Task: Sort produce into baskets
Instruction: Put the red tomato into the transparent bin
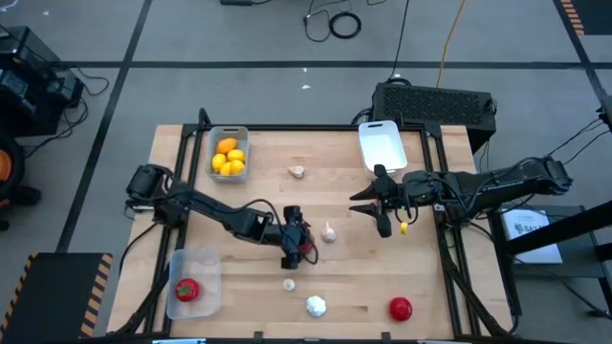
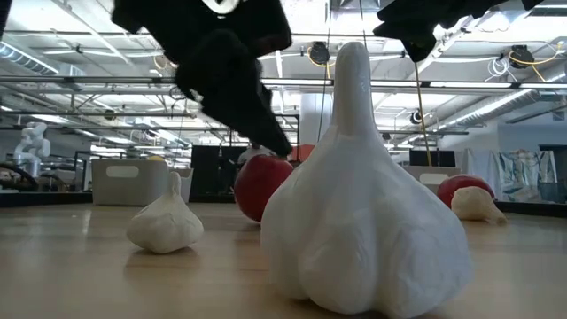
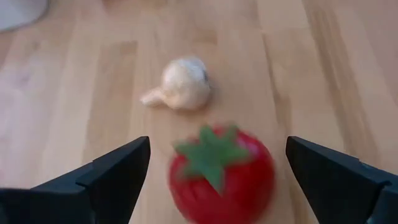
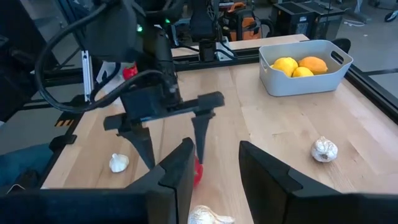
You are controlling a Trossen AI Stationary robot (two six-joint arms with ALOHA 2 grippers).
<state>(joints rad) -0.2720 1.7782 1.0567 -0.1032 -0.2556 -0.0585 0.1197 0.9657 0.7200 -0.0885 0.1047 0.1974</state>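
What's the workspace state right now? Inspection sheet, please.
Surface: wooden table, nothing spilled.
Job's things: lemons in grey basket; white basket empty; one tomato in clear basket; five garlic bulbs and two loose tomatoes on the wood.
Clutter: nothing seen.
Grippers: left gripper open, fingers either side of a fourth tomato; right gripper open, empty, mid-table.
Cables: floor cables behind the table.
Surroundings: black unit at the far edge.

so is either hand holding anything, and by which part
Nothing is held. The left hand is open, with the tomato loose between its fingers, untouched. The right hand is open and empty.
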